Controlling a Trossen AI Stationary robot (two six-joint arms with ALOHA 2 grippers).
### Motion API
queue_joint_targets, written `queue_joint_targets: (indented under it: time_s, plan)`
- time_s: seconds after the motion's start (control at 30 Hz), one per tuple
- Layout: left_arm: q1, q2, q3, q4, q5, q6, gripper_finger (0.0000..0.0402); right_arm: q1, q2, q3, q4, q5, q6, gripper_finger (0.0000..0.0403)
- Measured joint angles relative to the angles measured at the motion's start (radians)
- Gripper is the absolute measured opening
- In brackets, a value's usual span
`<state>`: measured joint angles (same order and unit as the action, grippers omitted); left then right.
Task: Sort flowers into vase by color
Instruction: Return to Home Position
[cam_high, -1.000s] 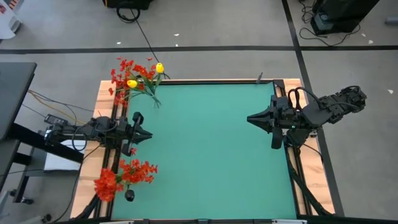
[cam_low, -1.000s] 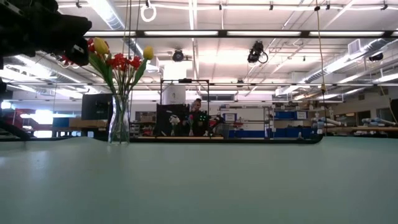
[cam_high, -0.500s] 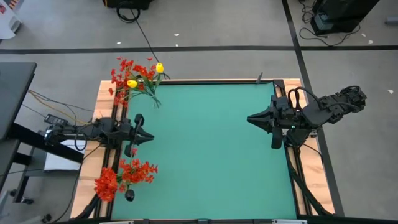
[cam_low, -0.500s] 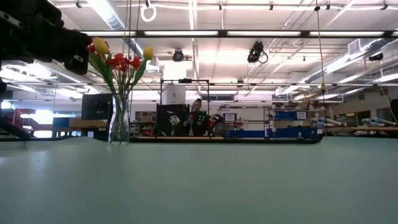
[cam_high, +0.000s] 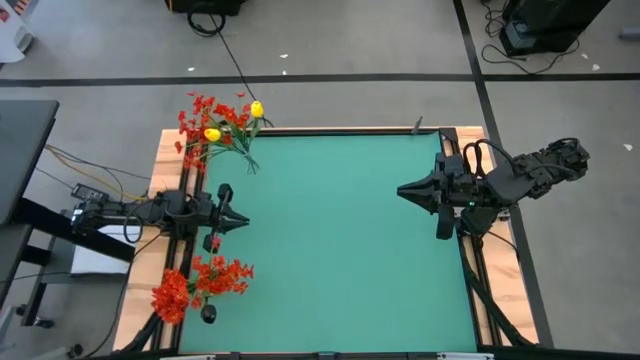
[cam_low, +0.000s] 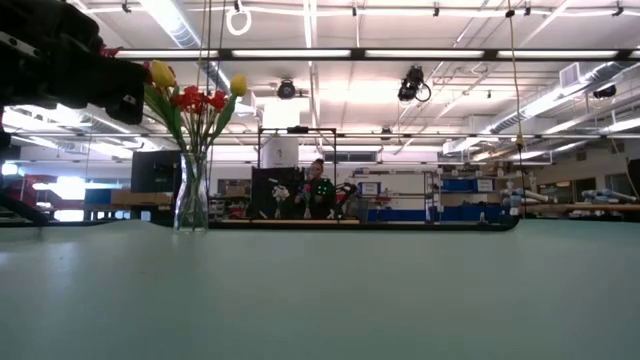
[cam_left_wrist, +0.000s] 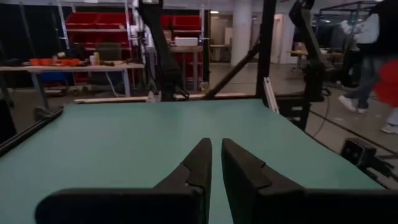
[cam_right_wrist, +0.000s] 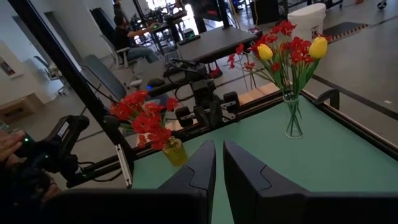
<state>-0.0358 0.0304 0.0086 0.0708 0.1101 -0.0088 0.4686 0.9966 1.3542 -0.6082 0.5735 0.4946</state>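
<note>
**High view.** The left gripper (cam_high: 238, 221) and the right gripper (cam_high: 403, 190) face each other across the green table (cam_high: 340, 250), each clenched on nothing. No flowers are in hand. A mixed bunch (cam_high: 222, 130) of red sprays and yellow tulips stands off one flank of the left gripper. An all-red bunch (cam_high: 200, 283) stands near its other flank. Both bunches are well apart from the right gripper.

**Low view.** The glass vase (cam_low: 192, 195) stands upright holding the mixed bunch. The left arm (cam_low: 60, 60) hangs above and beside it, not touching.

**Left wrist view.** The fingers (cam_left_wrist: 199, 165) are drawn to a narrow slit and are empty. Only bare table lies ahead of them.

**Right wrist view.** The fingers (cam_right_wrist: 200, 163) are likewise closed and empty. Across the table ahead stands the yellow vase (cam_right_wrist: 175, 151) with red sprays, and the glass vase is farther to one side.

**Handling (judged).** The stems look light, thin and springy, and the blossoms look easy to crush. A pinch on bare stem below the leaves would suit best. The glass vase seems easy to tip.
</note>
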Motion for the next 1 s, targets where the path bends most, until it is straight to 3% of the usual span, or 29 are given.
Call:
queue_joint_targets:
  time_s: [0.7, 0.83, 1.0]
  plan:
    - [0.015, 0.001, -0.001, -0.002, -0.006, -0.006, 0.004, 0.0, 0.0, 0.0, 0.003, 0.0, 0.0, 0.0042]
    - [0.018, 0.007, -0.001, 0.006, -0.281, -0.041, 0.0041, 0.0, 0.0, 0.0, 0.013, 0.022, 0.001, 0.0042]
    - [0.017, 0.009, -0.001, 0.008, -0.343, -0.025, 0.0041, -0.015, 0.009, 0.0, 0.127, 0.09, 0.0, 0.0042]
